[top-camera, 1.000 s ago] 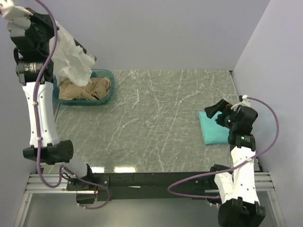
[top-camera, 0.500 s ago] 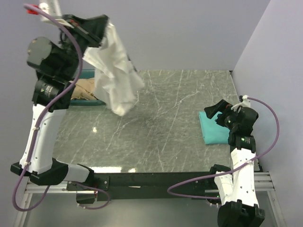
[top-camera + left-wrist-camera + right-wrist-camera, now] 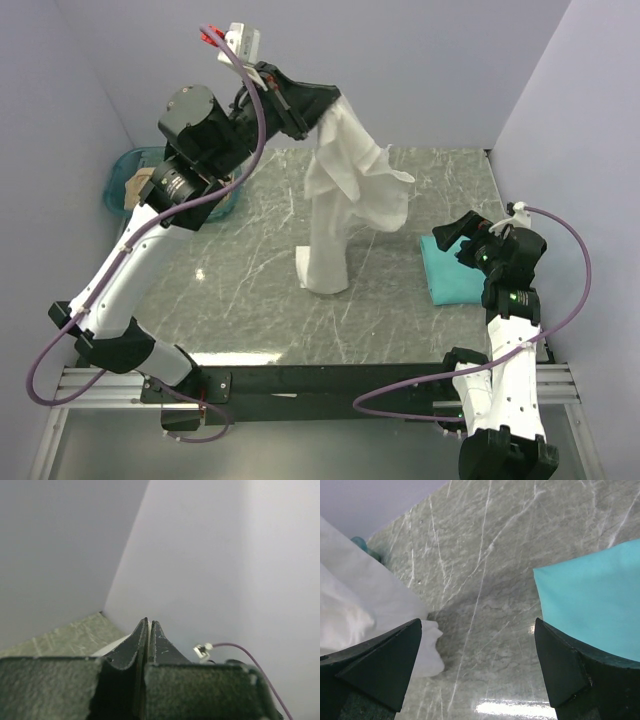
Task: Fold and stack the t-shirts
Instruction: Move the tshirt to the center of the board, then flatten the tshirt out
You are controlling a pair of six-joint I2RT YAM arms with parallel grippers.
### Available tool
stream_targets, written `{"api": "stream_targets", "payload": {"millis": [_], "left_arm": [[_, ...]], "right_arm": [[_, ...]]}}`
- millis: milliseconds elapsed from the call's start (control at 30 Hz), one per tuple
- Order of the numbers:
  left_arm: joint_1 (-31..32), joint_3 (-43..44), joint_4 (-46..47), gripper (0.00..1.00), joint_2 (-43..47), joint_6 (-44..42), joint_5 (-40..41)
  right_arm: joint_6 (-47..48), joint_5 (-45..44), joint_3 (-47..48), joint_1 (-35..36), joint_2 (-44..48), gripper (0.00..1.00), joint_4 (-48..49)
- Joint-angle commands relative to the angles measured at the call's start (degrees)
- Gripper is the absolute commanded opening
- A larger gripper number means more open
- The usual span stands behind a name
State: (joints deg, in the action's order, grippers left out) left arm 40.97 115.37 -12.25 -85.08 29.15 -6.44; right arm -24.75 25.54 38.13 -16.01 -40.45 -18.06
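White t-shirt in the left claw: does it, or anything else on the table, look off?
The white t-shirt hangs bunched and twisted from the shut left claw. Its lower end seems to brush the marble table, so it is far from flat. The teal t-shirt lies neatly folded by the open right claw. Nothing looks spilled or damaged.

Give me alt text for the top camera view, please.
The left gripper, shut on the white t-shirt, holds it up over the middle of the table, its lower end touching the surface. The right gripper hangs open over the folded teal t-shirt at the right edge; a teal basket holding tan cloth sits far left.
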Motion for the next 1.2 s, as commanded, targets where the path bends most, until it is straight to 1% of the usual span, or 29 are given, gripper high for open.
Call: {"api": "stream_targets", "payload": {"millis": [0,67,133,167,233,267,300,333,367,400,433,467,500,533,567,600,633,667,700,733,800,833,900,933,967,1000,1033,1067,1167], "left_arm": [[3.14,4.59,5.22,0.01,0.62,-1.28,-2.7],[3.85,4.51,4.61,0.01,0.35,-1.46,-3.06],[3.85,2.85,4.43,0.01,0.96,-2.16,-0.43],[3.85,-0.29,3.73,0.01,2.45,-2.42,1.5],[3.85,-5.92,3.81,0.01,5.17,-2.25,9.65],[3.77,-14.21,5.38,0.01,8.84,-1.73,13.95],[3.77,-19.08,6.7,0.02,10.79,0.1,21.39],[3.59,-24.26,8.37,0.04,12.81,0.9,25.64],[3.42,-33.8,9.34,0.11,16.31,2.22,28.99],[2.89,-37.99,8.48,0.13,17.57,6.58,34.16],[1.15,-44.73,7.17,0.15,18.45,9.06,35.43],[-0.09,-47.75,5.5,0.23,19.24,11.78,35.7],[-2.71,-50.57,2.53,0.28,19.07,16.25,34.4],[-3.78,-55.12,1.28,0.38,18.12,17.68,31.17],[-4.66,-56.82,-0.74,0.42,17.32,19.18,29.83],[-5.98,-57.97,-2.85,0.48,16.62,22.41,29.38],[-6.16,-59.37,-6.69,0.78,15.57,23.05,29.55],[-6.17,-59.73,-8.56,0.95,15.38,23.84,30.86],[-6.17,-60.09,-10.06,0.99,15.55,25.94,31.65],[-6.17,-61.57,-10.86,0.99,16.86,26.05,31.92],[-6.17,-63.77,-10.95,0.99,18.8,27.7,32.01],[-6.17,-66.13,-11.13,0.99,20.55,28.41,32.01],[-6.17,-68.43,-13.23,0.99,22.14,31.39,31.14],[-6.25,-71.05,-13.5,1.0,23.71,31.85,30.09],[-6.17,-73.77,-14.46,0.99,24.51,32.98,27.99],[-6.17,-73.8,-14.47,0.99,25.22,33.17,26.75],[-6.17,-76.67,-14.64,0.99,26.62,33.52,25.61],[-6.17,-78.09,-14.73,0.99,27.15,34.22,24.81],[-6.17,-82.49,-14.64,0.99,27.51,36.59,23.49]], "right_arm": [[0.67,-1.28,0.19,-0.07,0.98,1.0,1.01],[0.67,-2.25,0.1,-0.07,1.42,1.0,0.84],[0.58,-2.6,0.02,-0.07,1.68,1.0,0.84],[0.58,-2.6,0.02,-0.07,1.69,1.0,0.84],[0.5,-2.43,-0.25,-0.07,1.6,1.0,1.1],[0.5,-2.16,-0.25,0.01,1.6,1.0,1.19],[0.5,-2.07,-0.34,-0.07,1.42,1.0,1.19],[0.67,-1.9,-0.25,0.01,1.07,1.0,1.19],[0.76,-0.85,-0.34,-0.07,0.98,1.0,1.36],[1.02,-0.23,-0.42,0.01,0.72,1.0,1.54],[1.28,0.56,-0.51,0.01,0.28,1.0,1.89],[1.55,1.78,-0.6,0.01,0.11,1.0,1.98],[1.64,1.97,-0.6,0.01,-0.16,1.0,2.07],[1.99,2.06,-0.51,0.01,-0.68,1.0,1.89],[2.25,2.06,-0.43,0.19,-0.86,1.0,1.81],[2.43,1.1,-0.42,1.5,-1.04,1.0,1.81],[2.86,0.22,-0.16,2.55,-1.3,1.0,1.46],[3.13,-1.09,0.01,4.48,-1.48,1.0,1.11],[3.48,-5.63,0.8,6.58,-1.74,1.0,0.67],[4.09,-8.46,1.33,12.17,-2.79,1.0,-0.56],[4.54,-13.82,3.26,18.18,-4.46,1.0,-2.14],[4.19,-16.98,3.62,22.99,-6.29,1.0,-3.11],[3.58,-17.72,3.8,26.1,-7.8,1.0,-3.64],[2.88,-16.76,3.53,27.16,-8.85,1.0,-3.82],[2.26,-16.14,2.66,29.52,-9.38,1.0,-3.73],[2.25,-15.79,2.04,30.59,-9.39,1.0,-3.73],[1.3,-15.52,1.34,31.56,-9.56,1.0,-3.56],[0.85,-14.82,-0.15,33.74,-9.65,1.0,-3.47],[-0.91,-14.72,-3.22,36.65,-10.61,0.99,-3.56]]}}
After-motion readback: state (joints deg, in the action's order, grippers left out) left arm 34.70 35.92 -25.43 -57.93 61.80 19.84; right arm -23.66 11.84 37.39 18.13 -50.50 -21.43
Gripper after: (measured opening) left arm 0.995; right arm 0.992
